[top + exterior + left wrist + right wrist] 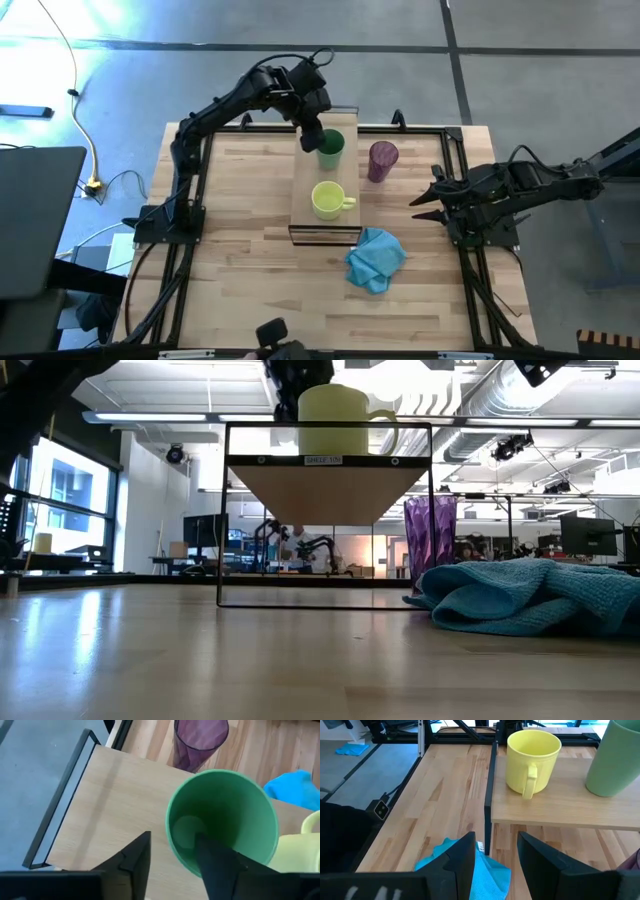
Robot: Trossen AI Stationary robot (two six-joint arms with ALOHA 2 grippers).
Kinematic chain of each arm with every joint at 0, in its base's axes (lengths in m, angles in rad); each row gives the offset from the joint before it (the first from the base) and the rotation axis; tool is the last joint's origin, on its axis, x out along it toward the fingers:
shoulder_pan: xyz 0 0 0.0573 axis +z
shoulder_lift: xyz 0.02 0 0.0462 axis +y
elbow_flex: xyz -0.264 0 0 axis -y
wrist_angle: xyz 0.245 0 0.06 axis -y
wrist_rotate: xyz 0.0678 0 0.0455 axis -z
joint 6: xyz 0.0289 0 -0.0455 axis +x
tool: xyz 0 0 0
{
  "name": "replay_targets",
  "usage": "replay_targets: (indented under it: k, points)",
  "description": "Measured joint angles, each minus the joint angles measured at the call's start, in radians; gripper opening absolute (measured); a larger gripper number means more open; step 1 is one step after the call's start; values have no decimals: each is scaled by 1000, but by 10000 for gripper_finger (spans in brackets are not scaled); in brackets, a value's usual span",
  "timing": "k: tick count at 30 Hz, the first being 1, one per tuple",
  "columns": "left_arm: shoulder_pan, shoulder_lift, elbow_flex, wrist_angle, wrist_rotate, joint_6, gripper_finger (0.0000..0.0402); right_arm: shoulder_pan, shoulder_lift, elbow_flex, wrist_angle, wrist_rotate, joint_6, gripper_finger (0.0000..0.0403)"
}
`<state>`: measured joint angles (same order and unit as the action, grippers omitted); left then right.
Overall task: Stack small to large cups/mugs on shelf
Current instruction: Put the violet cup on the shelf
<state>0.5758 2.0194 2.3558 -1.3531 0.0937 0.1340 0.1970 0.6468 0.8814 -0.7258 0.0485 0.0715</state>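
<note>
Light wood forms the shelf [303,196], on which the green cup [222,820] is being released at its rim by the left gripper [172,852], one jaw inside. It is judged light, stiff plastic, best held there. The low view shows the purple tumbler [430,540] standing on the table behind the shelf. The right gripper [495,852] waits, jaws spread.

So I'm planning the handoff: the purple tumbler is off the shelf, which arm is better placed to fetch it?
Probably the right. Its hand waits empty and open beside the purple tumbler on the table, while the left hand is busy at the green cup on the shelf.
</note>
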Motion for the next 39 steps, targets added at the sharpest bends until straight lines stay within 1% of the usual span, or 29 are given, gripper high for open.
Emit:
replay_targets:
  k: [7,10,14,16,23,27,30,32,35,39]
  points:
    - [0,-52,0,-83,-16,-12,192,0,0,0,-3,0,0,139]
    - [-3,-80,0,-121,2,-15,201,0,0,0,-1,0,-19,139]
    - [-10,-123,0,-136,44,-16,205,0,0,0,11,16,-108,139]
    - [-21,-147,0,-138,63,-16,204,0,0,0,24,84,-122,139]
    - [-58,-245,-1,-174,74,-19,195,-1,0,0,60,439,-68,139]
    - [-97,-301,-15,-178,82,-35,193,-1,0,0,81,572,-17,139]
    - [-141,-343,-36,-175,82,-35,195,-1,0,0,97,634,-4,139]
    - [-177,-372,-55,-160,82,-35,194,-1,-2,0,94,650,-23,139]
    - [-231,-419,-108,-117,83,-35,191,-7,-13,0,77,657,-25,139]
    - [-301,-494,-221,-28,83,-34,185,-77,-52,0,22,643,43,139]
